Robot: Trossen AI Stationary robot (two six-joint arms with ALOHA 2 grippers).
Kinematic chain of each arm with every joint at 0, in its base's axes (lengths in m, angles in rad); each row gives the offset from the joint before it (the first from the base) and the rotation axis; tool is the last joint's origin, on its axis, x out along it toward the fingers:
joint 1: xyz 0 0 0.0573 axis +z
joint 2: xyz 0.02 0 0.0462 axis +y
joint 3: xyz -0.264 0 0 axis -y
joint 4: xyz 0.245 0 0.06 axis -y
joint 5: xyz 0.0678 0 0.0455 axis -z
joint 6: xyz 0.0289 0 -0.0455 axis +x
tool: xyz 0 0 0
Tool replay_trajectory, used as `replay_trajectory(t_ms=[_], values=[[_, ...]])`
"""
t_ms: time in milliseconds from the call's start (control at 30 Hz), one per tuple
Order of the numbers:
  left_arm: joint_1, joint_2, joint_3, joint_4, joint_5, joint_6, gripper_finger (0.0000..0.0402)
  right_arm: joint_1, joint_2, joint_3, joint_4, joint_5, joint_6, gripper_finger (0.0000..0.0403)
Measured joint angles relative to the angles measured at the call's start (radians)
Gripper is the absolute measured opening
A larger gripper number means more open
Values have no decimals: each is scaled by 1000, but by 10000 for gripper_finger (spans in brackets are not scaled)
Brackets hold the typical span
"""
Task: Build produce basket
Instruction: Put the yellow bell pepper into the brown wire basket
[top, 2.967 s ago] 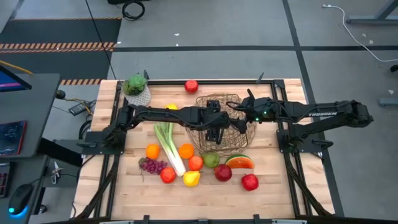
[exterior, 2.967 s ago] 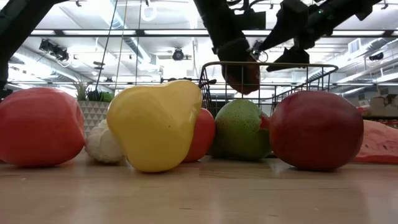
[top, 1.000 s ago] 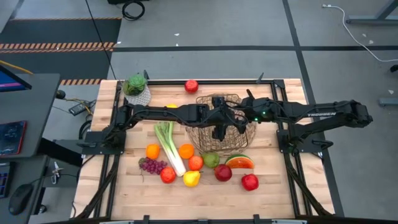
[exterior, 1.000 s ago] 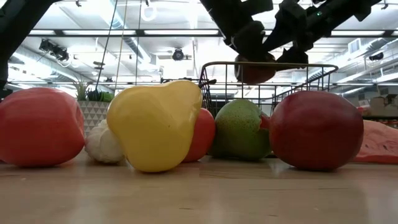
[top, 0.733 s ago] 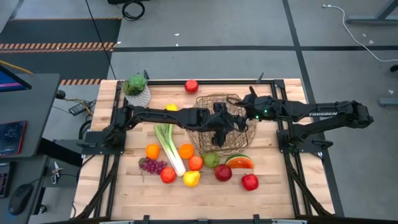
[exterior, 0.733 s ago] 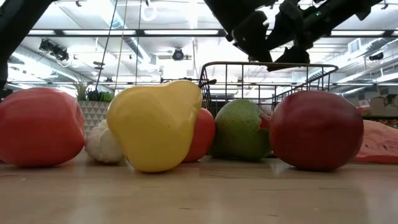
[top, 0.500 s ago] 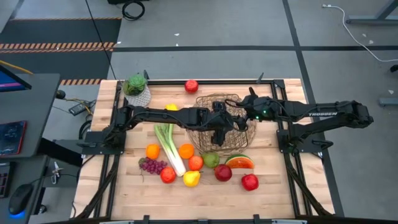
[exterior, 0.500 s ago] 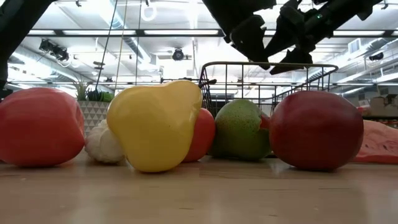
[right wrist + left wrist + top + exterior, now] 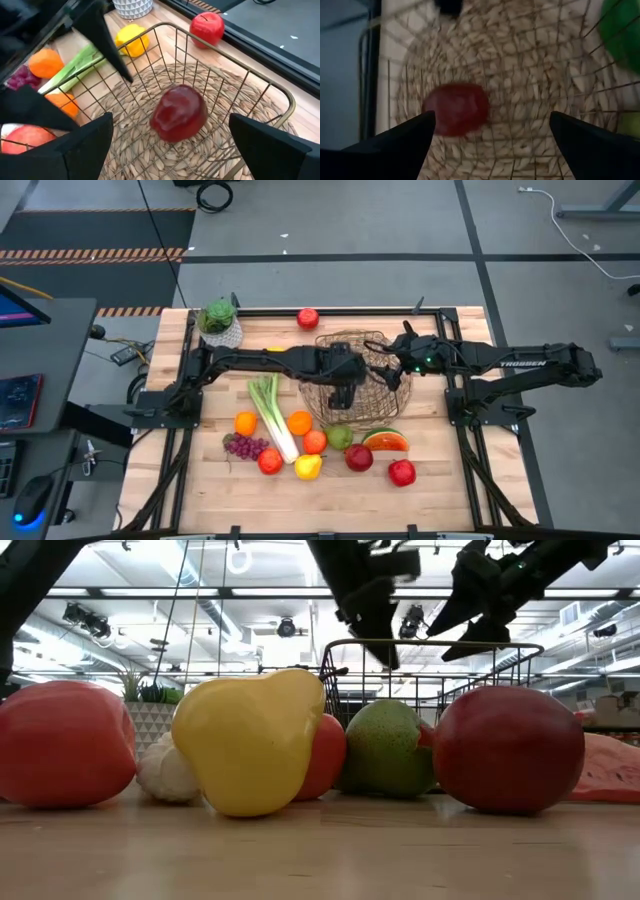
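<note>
The basket [image 9: 362, 378] sits mid-table, toward the far-right part of the wooden table [image 9: 440, 490]. One red apple [image 9: 179, 113] lies loose on the woven bottom inside it, also seen in the left wrist view [image 9: 456, 108]. Nothing touches it.

The left gripper [image 9: 341, 393] hangs above the left half of the basket, fingers spread apart, empty. In the low view it shows above the basket rim [image 9: 372, 602]. The right gripper [image 9: 392, 372] hovers over the right side of the basket, fingers also wide apart, holding nothing; in the low view it is up above the rim [image 9: 470, 615]. The right wrist view shows the left arm's dark finger [image 9: 102, 37] reaching over the near rim of the basket.

The rest of the produce lies on the table in front of the basket: leek [image 9: 268, 412], two oranges [image 9: 246, 423] [image 9: 299, 422], grapes [image 9: 243, 446], yellow pear, green fruit, watermelon slice [image 9: 385, 441], and red apples [image 9: 359, 457] [image 9: 402, 472]. Another red apple [image 9: 307, 318] lies at the far edge, beyond the basket. A yellow pepper [image 9: 132, 41] lies just outside the basket. A potted plant [image 9: 219, 323] stands at the far-left corner.
</note>
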Motion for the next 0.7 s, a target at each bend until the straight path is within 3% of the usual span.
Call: replay_trajectory(t_ms=[400,700], values=[[42,1,-8,-204,2,-12,400,-17,-84,0,-43,-2,-20,399],[7,-15,-2,-204,-2,32,400,-47,-219,0,-68,-9,-60,399]])
